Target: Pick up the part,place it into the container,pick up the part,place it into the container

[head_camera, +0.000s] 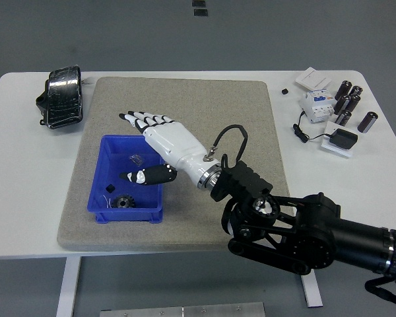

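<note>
Gear (123,201) dropped near front edge of blue bin (102,169); right hand (160,135) above, fingers spread, empty. Next: find another part.

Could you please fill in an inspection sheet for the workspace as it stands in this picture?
Surface: white table with a grey mat across its middle.
Job's things: blue bin on the mat's left part; a black gear lies in its near end with a few small bits.
Clutter: black wrapped bundle far left; far right a white circuit breaker, dark cylinders and a black adapter.
Hands: right hand above the bin's far edge, fingers spread, holding nothing; left hand nothing seen.
Cables: black loop at the right wrist; thin lead from the adapter.
Surroundings: grey floor; no person seen.
</note>
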Controlling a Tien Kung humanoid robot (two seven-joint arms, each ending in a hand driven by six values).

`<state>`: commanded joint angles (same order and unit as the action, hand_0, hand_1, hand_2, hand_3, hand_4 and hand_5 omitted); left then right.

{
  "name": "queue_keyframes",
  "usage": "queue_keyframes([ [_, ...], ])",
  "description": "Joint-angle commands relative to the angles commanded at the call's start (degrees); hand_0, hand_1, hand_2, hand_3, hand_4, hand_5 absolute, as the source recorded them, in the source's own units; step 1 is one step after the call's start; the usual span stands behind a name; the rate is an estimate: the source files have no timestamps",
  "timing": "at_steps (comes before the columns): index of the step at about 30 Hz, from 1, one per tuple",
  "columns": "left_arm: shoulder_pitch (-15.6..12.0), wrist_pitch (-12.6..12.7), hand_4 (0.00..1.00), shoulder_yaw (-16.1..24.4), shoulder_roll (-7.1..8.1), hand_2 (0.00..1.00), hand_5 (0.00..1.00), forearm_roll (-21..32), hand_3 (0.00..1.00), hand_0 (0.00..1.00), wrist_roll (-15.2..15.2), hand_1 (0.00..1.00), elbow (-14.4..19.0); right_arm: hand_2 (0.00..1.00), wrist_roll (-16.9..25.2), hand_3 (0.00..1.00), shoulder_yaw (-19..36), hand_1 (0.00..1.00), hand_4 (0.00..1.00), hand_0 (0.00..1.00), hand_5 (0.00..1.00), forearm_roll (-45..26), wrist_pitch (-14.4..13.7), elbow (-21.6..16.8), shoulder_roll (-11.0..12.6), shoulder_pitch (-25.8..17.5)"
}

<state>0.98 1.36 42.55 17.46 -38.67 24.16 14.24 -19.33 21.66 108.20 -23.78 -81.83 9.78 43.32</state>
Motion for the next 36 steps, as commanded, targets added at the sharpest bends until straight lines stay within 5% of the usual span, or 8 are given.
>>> queue_keyframes([
  [4, -0.13, 0.04, 0.727, -0.18, -0.05, 0.658, 0.287, 0.39, 0.601, 0.693, -0.12, 0.678, -0.04, 0.836, -0.76, 0.859, 1.66, 0.779, 0.815, 0.67, 0.44, 1.1, 0.1, 0.07, 4.29, -0.08],
  [5, -0.14, 0.04, 0.726, -0.2, -0.06, 0.659, 0.287, 0.44, 0.598, 0.694, -0.14, 0.678, -0.05, 0.785, -0.81, 0.815, 1.35, 0.7, 0.779, 0.525, 0.432, 1.17, 0.29, 0.46, 5.04, -0.1],
  [10, -0.08, 0.01, 0.726, -0.36, -0.12, 0.659, 0.287, 0.66, 0.598, 0.694, -0.24, 0.678, -0.08, 0.785, -1.18, 0.815, -2.51, 0.7, 0.779, 0.525, 0.432, 1.63, 1.98, 3.37, 7.52, -0.37],
  [11, -0.05, 0.01, 0.727, -0.39, -0.12, 0.659, 0.287, 0.68, 0.597, 0.694, -0.26, 0.677, -0.09, 0.766, -1.21, 0.8, -3.45, 0.663, 0.784, 0.456, 0.44, 1.61, 2.33, 3.9, 7.63, -0.47],
  [36, -0.02, -0.08, 0.725, -0.18, 0.03, 0.659, 0.289, 0.12, 0.594, 0.694, -0.16, 0.678, -0.08, 0.704, 1.83, 0.711, -15.56, 0.61, 0.728, 0.389, 0.411, -1.07, 3.16, 15.27, 5.05, 1.34],
])
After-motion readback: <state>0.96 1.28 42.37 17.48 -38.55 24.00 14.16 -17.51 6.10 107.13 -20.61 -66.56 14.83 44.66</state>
